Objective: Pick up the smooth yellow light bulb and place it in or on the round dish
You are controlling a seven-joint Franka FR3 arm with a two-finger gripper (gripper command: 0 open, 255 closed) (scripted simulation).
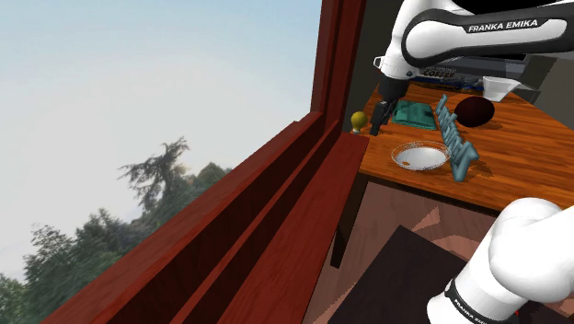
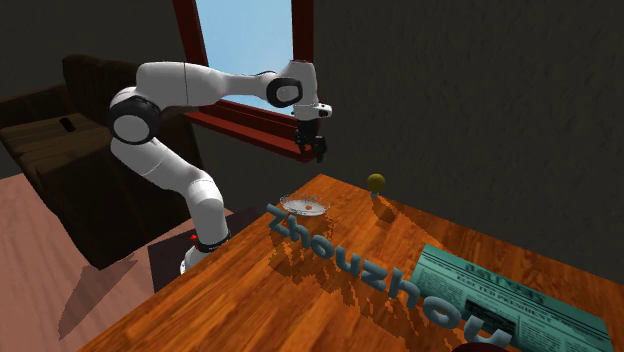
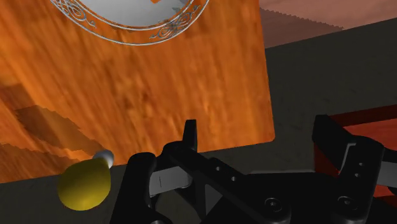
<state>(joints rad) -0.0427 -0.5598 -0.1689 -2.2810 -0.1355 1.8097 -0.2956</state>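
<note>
The yellow light bulb (image 1: 358, 120) (image 2: 376, 182) sits near a corner of the wooden table (image 1: 515, 156), close to the window side. In the wrist view the bulb (image 3: 86, 182) has a small grey base and lies off to one side of the fingers, not between them. My black gripper (image 1: 378, 123) (image 2: 319, 153) (image 3: 261, 137) hangs open in the air above the table's edge with nothing in it. The round dish (image 1: 420, 156) (image 2: 305, 205) (image 3: 133, 16), white with an ornate rim, stands empty a short way from the bulb.
A teal block of raised letters (image 1: 455, 138) (image 2: 370, 280) lies next to the dish. A teal newspaper (image 1: 414, 114) (image 2: 510, 305), a dark brown oval object (image 1: 474, 112) and a clear measuring cup (image 1: 499, 88) are also on the table. A red-brown window frame (image 1: 304, 175) runs beside it.
</note>
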